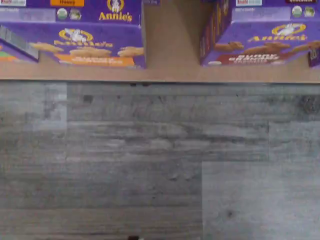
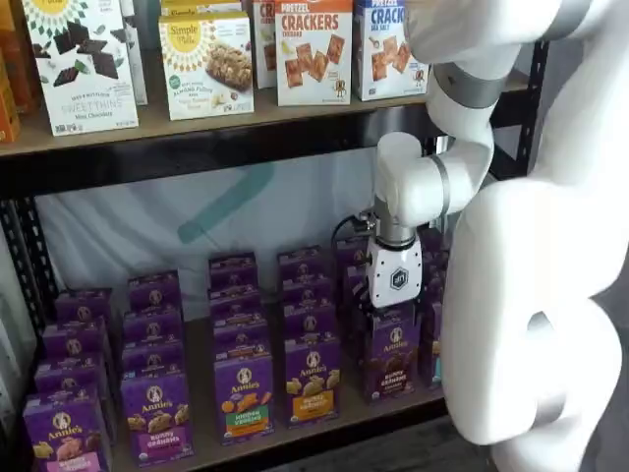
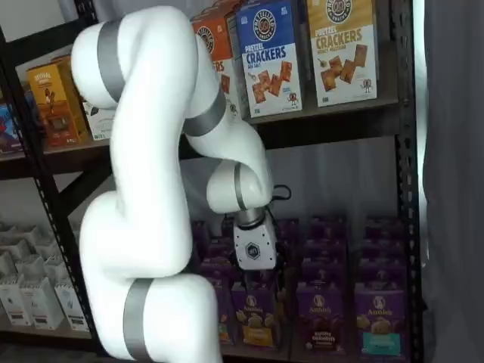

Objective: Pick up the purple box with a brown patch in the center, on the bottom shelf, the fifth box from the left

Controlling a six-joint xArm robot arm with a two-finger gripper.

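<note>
Cartons stand in tidy front-facing columns, so your target, the small purple box with the dark brown centre patch, sits at the near edge of the tan wooden bottom shelf, easy to reach. Your white-bodied gripper hangs in front and to the left of it, black fingers spread wide, ready to straddle the carton.
</note>
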